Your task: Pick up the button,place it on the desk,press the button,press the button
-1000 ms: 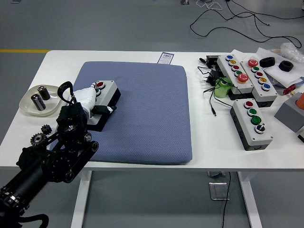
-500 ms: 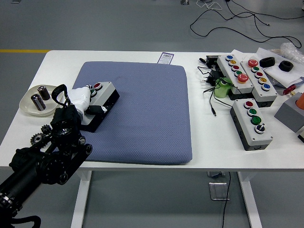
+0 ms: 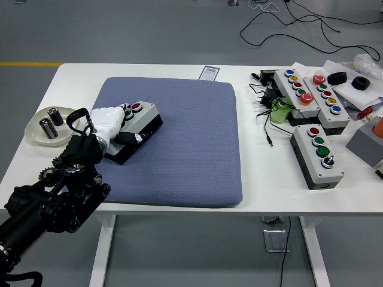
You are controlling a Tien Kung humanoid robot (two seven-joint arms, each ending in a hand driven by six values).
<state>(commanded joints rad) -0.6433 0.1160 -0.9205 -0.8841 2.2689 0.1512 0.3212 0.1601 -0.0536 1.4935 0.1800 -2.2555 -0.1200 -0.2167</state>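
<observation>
A grey button box (image 3: pixel 143 121) with a black base lies at the left side of the blue-grey mat (image 3: pixel 191 149). A red button (image 3: pixel 136 107) and a green button (image 3: pixel 127 113) show on its top. My left hand (image 3: pixel 114 122), white with a black arm behind it, covers the box's left end with its fingers curled over it. The rest of the box's buttons are hidden under the hand. The box sits skewed, its long side running toward the lower left. My right arm is out of the picture.
A cream dish (image 3: pixel 33 136) with two metal cylinders stands at the left edge, small gears (image 3: pixel 46 175) in front of it. Three more button boxes (image 3: pixel 317 155) (image 3: pixel 296 91) (image 3: pixel 327 99), a green object (image 3: pixel 279 111), cables and black rings crowd the right side.
The button box has shifted to the right and slightly farther onto the mat, carried with my left hand. The forearm has moved to the left.
</observation>
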